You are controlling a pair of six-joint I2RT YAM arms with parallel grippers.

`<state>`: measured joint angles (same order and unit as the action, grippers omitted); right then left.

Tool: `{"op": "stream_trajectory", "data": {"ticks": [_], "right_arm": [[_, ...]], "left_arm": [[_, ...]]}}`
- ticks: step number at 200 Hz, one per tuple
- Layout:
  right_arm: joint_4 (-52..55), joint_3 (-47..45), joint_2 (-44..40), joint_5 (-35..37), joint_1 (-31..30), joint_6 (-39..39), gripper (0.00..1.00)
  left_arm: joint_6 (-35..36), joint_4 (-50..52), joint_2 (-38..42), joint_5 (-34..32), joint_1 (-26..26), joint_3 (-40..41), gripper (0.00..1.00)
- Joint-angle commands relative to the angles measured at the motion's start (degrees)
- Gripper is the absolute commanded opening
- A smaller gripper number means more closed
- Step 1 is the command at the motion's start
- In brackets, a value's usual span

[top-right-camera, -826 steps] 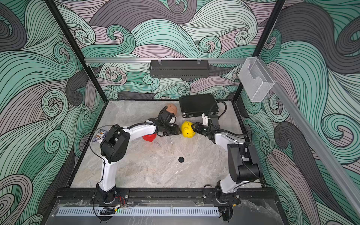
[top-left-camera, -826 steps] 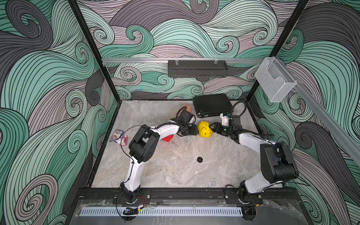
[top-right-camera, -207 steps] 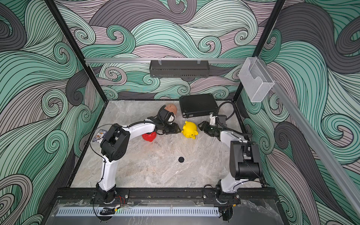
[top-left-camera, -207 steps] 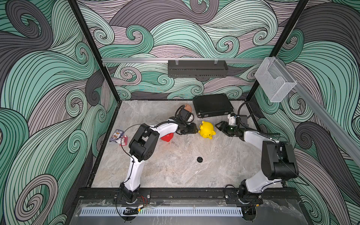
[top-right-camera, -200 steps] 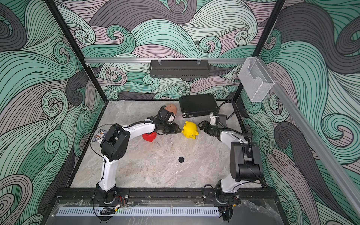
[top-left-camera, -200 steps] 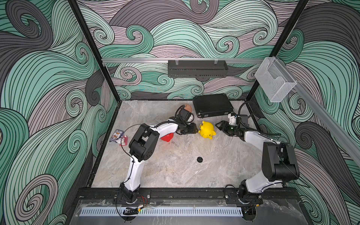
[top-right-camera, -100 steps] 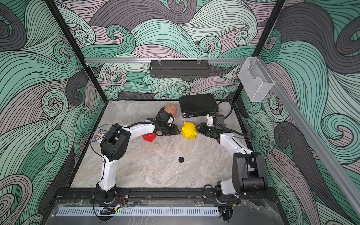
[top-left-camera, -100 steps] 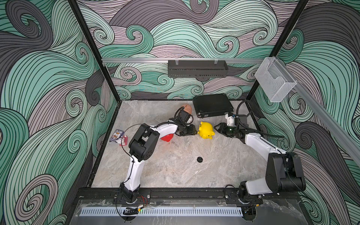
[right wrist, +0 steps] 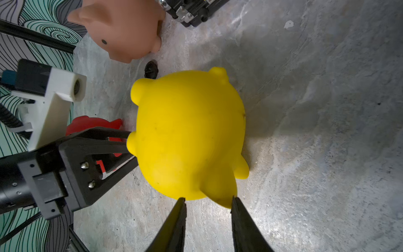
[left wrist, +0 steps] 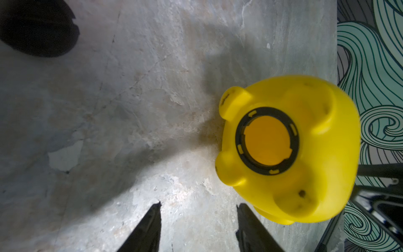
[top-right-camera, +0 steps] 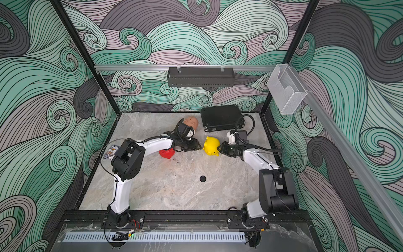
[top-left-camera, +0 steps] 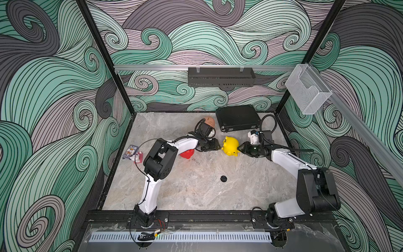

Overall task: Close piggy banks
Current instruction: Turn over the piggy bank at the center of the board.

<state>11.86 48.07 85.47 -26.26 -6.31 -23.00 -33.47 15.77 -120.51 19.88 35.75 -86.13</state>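
Both grippers flank the yellow piggy bank (top-left-camera: 230, 148): left gripper (top-left-camera: 218, 145) parted beside it, right gripper (right wrist: 208, 201) closing on its ear.

Marble tabletop (top-left-camera: 196, 196), yellow pig (top-left-camera: 230, 148), red pig (top-left-camera: 187, 154), black case (top-left-camera: 237, 117), black plug (top-left-camera: 223, 178)

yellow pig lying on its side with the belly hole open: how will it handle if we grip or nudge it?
The yellow pig looks hollow through its open belly hole, so probably light and easily shoved. Its glossy rounded body may slip from narrow fingers. Lying on its side on the table, it will likely rock or roll when pushed; feet and ears may limit that.
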Motion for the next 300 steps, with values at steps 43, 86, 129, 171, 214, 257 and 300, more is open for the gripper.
{"op": "stream_trajectory", "data": {"ticks": [43, 86, 129, 171, 214, 257, 300], "right_arm": [[3.5, 4.0, 2.9, 2.9, -0.2, 2.5, 0.35], [4.1, 4.6, 4.7, 2.3, 0.0, 3.1, 0.33], [3.9, 4.1, 5.4, 2.4, 0.0, 3.3, 0.31], [4.2, 4.4, 6.3, 2.3, 0.4, 3.6, 0.30], [4.3, 4.5, 6.7, 1.8, 0.5, 3.7, 0.30], [3.9, 4.2, 7.2, 1.7, 0.7, 3.6, 0.30], [3.6, 4.5, 7.9, 1.1, 0.9, 3.4, 0.29]], "left_arm": [[-1.3, -2.6, 4.3, 3.1, -0.7, -0.7, 0.56], [-1.6, -2.2, 4.6, 3.4, -0.9, -1.9, 0.57], [-2.8, -2.6, 3.6, 4.6, -1.3, -3.6, 0.57], [-3.1, -4.5, 1.0, 7.2, -1.3, -6.0, 0.60], [-3.7, -6.1, -2.2, 9.5, -1.3, -9.1, 0.60], [-4.1, -8.0, -4.2, 11.3, -1.2, -11.1, 0.60], [-4.6, -8.1, -5.6, 12.5, -0.9, -11.8, 0.58]]}}
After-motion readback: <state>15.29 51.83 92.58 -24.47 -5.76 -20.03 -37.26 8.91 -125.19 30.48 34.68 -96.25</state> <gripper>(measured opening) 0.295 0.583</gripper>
